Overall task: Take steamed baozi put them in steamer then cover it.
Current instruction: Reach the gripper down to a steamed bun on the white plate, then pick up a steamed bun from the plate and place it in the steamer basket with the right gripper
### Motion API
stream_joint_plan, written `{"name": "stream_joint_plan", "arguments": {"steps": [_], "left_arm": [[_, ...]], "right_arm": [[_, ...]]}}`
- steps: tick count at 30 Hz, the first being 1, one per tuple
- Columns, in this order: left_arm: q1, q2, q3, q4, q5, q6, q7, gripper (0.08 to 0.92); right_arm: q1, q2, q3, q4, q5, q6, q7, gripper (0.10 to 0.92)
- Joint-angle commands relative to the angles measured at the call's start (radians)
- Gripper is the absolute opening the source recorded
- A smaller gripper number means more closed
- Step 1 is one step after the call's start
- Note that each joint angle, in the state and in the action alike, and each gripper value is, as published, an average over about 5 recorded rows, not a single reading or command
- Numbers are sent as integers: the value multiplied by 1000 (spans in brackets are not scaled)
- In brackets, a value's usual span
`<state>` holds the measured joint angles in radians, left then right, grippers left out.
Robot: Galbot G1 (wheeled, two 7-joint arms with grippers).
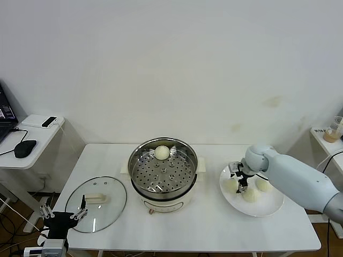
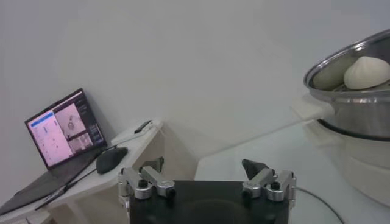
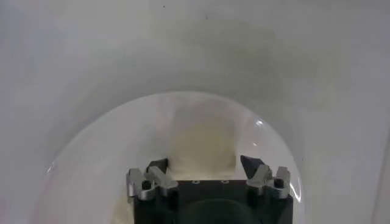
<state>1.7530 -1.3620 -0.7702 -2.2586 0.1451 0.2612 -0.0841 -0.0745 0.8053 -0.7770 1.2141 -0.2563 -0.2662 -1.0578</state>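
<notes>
The steamer [image 1: 162,175] stands mid-table with one baozi [image 1: 162,152] on its perforated tray; both also show in the left wrist view, steamer [image 2: 356,103] and baozi [image 2: 367,72]. Three more baozi [image 1: 250,194] lie on a white plate [image 1: 268,206] at the right. My right gripper [image 1: 239,179] is low over the plate, open, with its fingers on either side of one baozi [image 3: 201,143], not closed on it. The glass cover [image 1: 99,202] lies flat at the table's left. My left gripper [image 1: 63,215] is open and empty beside the cover, at the front left corner.
A side table [image 1: 37,131] at the left holds a laptop [image 2: 61,131], a black mouse [image 1: 24,148] and a small device. A cup [image 1: 334,131] stands on a shelf at the far right. The white wall runs behind the table.
</notes>
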Motion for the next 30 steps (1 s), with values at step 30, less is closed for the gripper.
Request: {"name": "stream_joint_plan", "arguments": {"steps": [30], "left_arm": [[-8, 18, 21, -11, -2, 3, 5, 823]], "right_arm": [[734, 69, -328, 258, 477, -152, 26, 636]]}}
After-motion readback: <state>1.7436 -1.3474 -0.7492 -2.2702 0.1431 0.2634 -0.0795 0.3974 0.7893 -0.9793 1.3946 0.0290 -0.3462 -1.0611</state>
